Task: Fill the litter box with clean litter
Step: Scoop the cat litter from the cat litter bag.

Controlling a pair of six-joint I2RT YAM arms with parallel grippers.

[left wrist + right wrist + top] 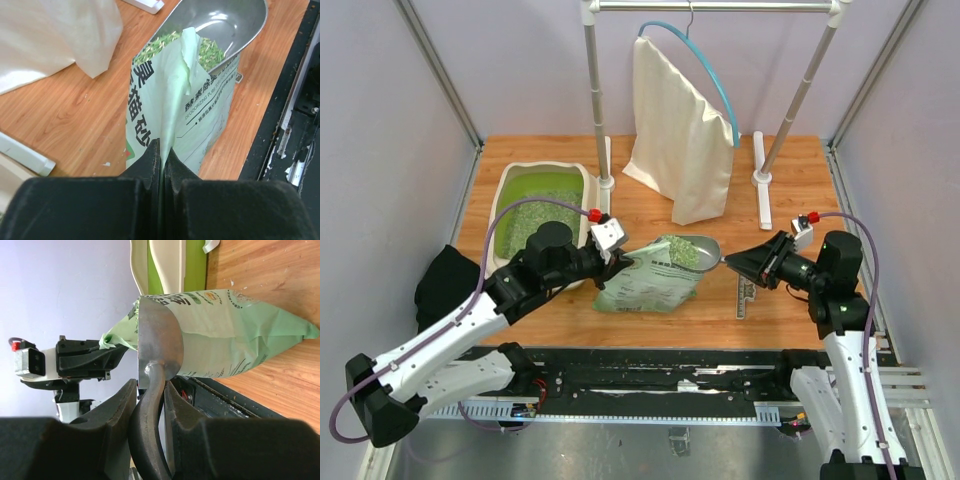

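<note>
The beige litter box [545, 168] with its lime-green inside stands at the back left, and clean litter [535, 222] lies in it. A green printed bag [650, 285] lies mid-table. My left gripper [620, 258] is shut on the bag's top edge [175, 100], the film pinched between the pads [161, 150]. My right gripper [732, 262] is shut on the handle of a grey metal scoop [695, 250]. The scoop's bowl [225, 22] sits in the bag's mouth with litter granules [207, 50] in it. In the right wrist view the handle runs between the fingers [150, 390] up to the bowl [157, 335].
A cream cloth bag [680, 140] hangs from a white rack whose feet [761, 180] rest on the back of the table. A black cloth [445, 285] lies off the left edge. A small strip [744, 297] lies under the right gripper. A black rail [670, 365] runs along the near edge.
</note>
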